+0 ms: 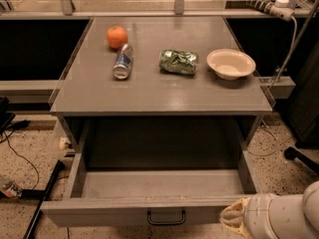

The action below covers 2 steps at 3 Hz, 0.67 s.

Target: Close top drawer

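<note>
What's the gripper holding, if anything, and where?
Nothing. The gripper is at the right front corner of the open top drawer; no grasp shows.

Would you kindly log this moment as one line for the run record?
top drawer: pulled out, not yet closed | gripper: low right, by drawer front's right end | tabletop: orange, can, green bag, bowl
</note>
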Motion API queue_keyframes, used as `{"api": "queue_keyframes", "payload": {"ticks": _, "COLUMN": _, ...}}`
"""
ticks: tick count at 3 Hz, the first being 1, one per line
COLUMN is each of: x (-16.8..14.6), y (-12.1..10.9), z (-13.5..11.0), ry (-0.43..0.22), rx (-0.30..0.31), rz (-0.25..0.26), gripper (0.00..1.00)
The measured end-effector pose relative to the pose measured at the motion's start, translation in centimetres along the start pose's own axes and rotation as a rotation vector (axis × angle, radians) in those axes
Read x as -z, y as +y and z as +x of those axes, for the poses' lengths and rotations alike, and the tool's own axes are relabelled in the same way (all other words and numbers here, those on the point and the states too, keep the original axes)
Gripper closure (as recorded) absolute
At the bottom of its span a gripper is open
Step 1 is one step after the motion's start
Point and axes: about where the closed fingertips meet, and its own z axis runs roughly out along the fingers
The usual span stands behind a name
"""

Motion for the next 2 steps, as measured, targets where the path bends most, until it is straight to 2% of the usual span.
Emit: {"api": "queue_keyframes", "payload": {"ticks": 2, "x": 0.14, "y": -0.34, "z": -0.14, "ry": 0.002, "rx": 0.008, "rz": 0.011, "gripper": 0.57}}
